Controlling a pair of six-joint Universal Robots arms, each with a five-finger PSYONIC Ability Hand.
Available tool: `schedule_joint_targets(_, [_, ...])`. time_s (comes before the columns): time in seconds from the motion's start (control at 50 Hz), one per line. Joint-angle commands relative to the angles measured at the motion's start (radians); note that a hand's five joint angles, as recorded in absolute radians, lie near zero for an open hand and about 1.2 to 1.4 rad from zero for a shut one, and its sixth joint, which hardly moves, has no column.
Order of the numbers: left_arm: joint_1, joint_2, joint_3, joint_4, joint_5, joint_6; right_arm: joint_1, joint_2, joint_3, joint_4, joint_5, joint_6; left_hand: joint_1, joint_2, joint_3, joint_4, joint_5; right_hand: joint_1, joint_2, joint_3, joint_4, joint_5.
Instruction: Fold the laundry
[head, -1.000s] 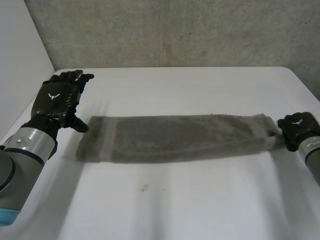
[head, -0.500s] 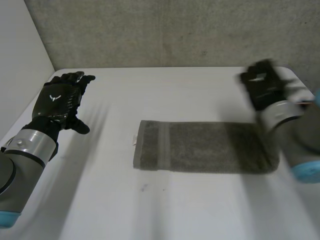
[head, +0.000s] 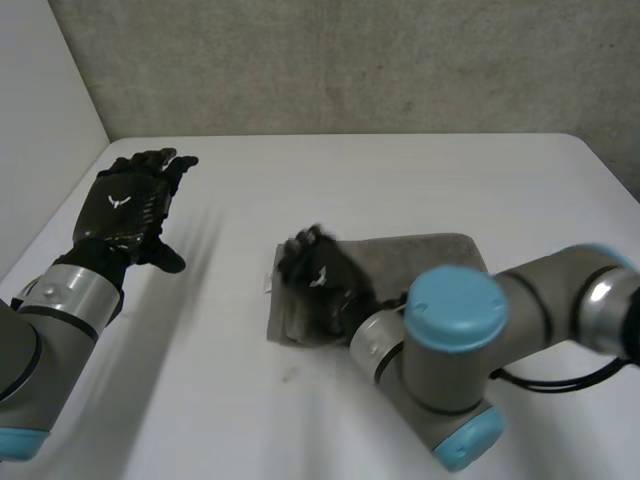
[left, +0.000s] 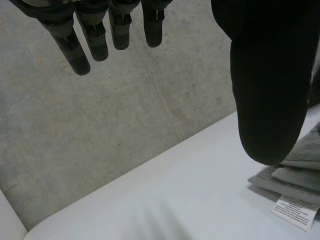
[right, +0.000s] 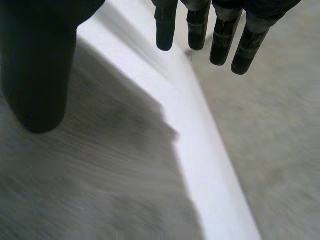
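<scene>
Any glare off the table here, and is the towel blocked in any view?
Head view: no glare on the table, and the light is soft and even. The right arm and right hand cover much of the towel. Left wrist view: the thumb of the left hand hides part of the towel, and the label shows beside it.

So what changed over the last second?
The right hand left the towel's right end, swung up, then crossed left. It now lies open over the towel's left end. The towel went from a long strip to a short folded stack. The left hand stayed open, off the towel, barely shifting.
</scene>
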Motion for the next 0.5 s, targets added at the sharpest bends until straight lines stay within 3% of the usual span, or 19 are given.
schedule_joint_targets(0.02, [-0.006,-0.001,-0.007,0.001,0.000,0.000,-0.173,-0.184,0.082,0.038,0.060,0.193,-0.009,0.010,0.004,0.007,-0.032,-0.036,-0.051,-0.034,-0.059,-0.060])
schedule_joint_targets(0.1, [-0.024,-0.006,-0.013,0.001,0.002,0.000,-0.304,-0.240,0.179,0.142,0.054,0.304,-0.009,0.010,0.004,0.007,-0.032,-0.036,-0.051,-0.034,-0.059,-0.060])
schedule_joint_targets(0.26, [-0.107,-0.052,-0.004,0.004,0.002,0.001,-0.464,-0.259,0.354,0.170,-0.013,0.321,-0.009,0.010,0.004,0.007,-0.032,-0.036,-0.051,-0.034,-0.059,-0.060])
schedule_joint_targets(0.34, [-0.129,-0.058,-0.004,0.004,0.000,0.001,-0.509,-0.259,0.395,0.167,-0.050,0.325,-0.009,0.010,0.004,0.007,-0.032,0.092,0.076,0.093,0.069,0.068])
schedule_joint_targets(0.38, [-0.135,-0.059,-0.006,0.004,0.000,0.001,-0.536,-0.259,0.415,0.156,-0.067,0.325,-0.009,0.010,0.004,0.007,-0.032,0.375,0.359,0.376,0.352,0.351])
schedule_joint_targets(0.4, [-0.139,-0.059,-0.007,0.004,0.000,0.001,-0.536,-0.259,0.415,0.156,-0.067,0.325,-0.009,0.010,0.004,0.007,-0.032,0.376,0.361,0.378,0.354,0.353])
schedule_joint_targets(0.44, [-0.141,-0.061,-0.009,0.004,0.000,0.001,-0.558,-0.254,0.420,0.141,-0.070,0.325,-0.009,0.010,0.004,0.007,-0.032,0.782,0.767,0.784,0.760,0.759])
schedule_joint_targets(0.46, [-0.141,-0.061,-0.009,0.004,0.000,0.001,-0.558,-0.254,0.420,0.141,-0.070,0.325,-0.009,0.010,0.004,0.007,-0.032,0.784,0.769,0.786,0.762,0.761])
schedule_joint_targets(0.5, [-0.139,-0.061,-0.012,0.004,-0.002,0.001,-0.573,-0.253,0.418,0.132,-0.061,0.311,-0.009,0.010,0.004,0.007,-0.032,1.183,1.168,1.185,1.160,1.160])
